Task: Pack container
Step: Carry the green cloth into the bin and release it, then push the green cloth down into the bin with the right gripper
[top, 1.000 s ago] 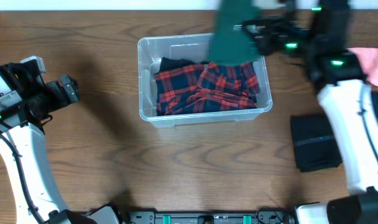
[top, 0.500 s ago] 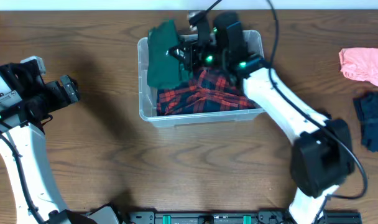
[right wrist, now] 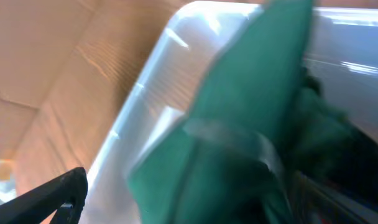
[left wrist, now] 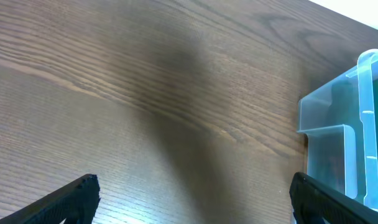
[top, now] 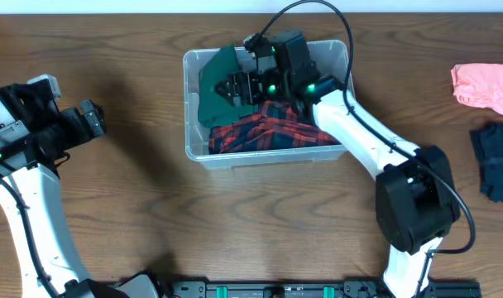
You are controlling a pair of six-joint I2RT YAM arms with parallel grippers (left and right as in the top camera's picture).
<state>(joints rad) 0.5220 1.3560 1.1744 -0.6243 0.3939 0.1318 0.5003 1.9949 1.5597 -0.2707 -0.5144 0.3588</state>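
A clear, see-through plastic rectangular tub [top: 235, 159] is sitting at the far middle of a brown wood-grain table [top: 235, 232], and the right arm is reaching into it from the right. The right gripper [top: 235, 87] is hovering over the tub's far left corner with its jaws standing wide apart. A dark green cloth [top: 212, 91] is lying between them, seemingly draped and not pinched. A red and black plaid cloth [top: 268, 131] is filling the near part of the tub. The left gripper [left wrist: 192, 199] is waiting well to the left, spread wide and holding nothing. A pink cloth [top: 481, 85] and a dark blue cloth [top: 498, 161] are lying at the right edge. To place the green cloth well, the arm should be rising straight up, so the fingers are not dragging it out over the rim
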